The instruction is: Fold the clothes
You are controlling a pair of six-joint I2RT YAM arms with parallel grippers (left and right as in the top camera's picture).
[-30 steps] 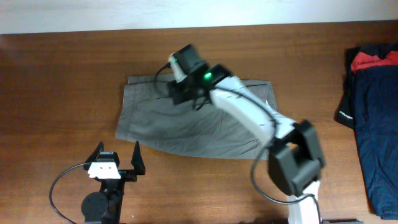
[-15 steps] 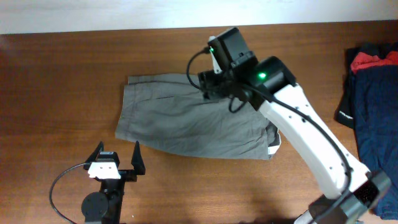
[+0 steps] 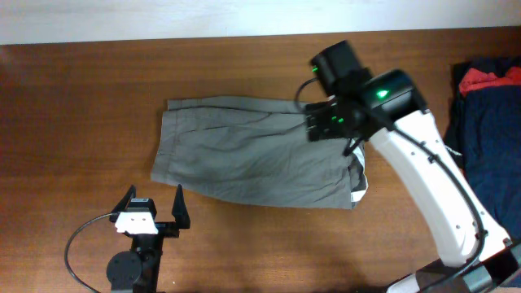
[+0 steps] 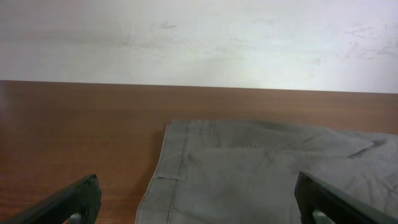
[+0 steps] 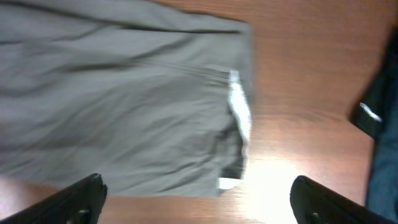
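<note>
Brown wooden table (image 3: 81,98), backed by a pale wall (image 4: 199,37) along the far edge. Grey-olive shorts (image 3: 244,163) are laid out flat near the table centre, long side across the table, with a strip of paler lining (image 5: 239,112) turned out at the right end. A navy garment (image 3: 492,163) is heaped at the far right edge, well apart from the shorts, with a red cloth (image 3: 488,77) on its far end. The white right arm (image 3: 423,171) is reached in from the near right, its wrist held over the far right corner of the shorts; the right gripper (image 5: 199,193) is seen spread wide above the cloth, nothing held; wrist view blurred. The left gripper (image 3: 155,199) is parked near the front edge, pointed at the shorts' left end, fingers wide apart, nothing gripped, clear of the cloth.
</note>
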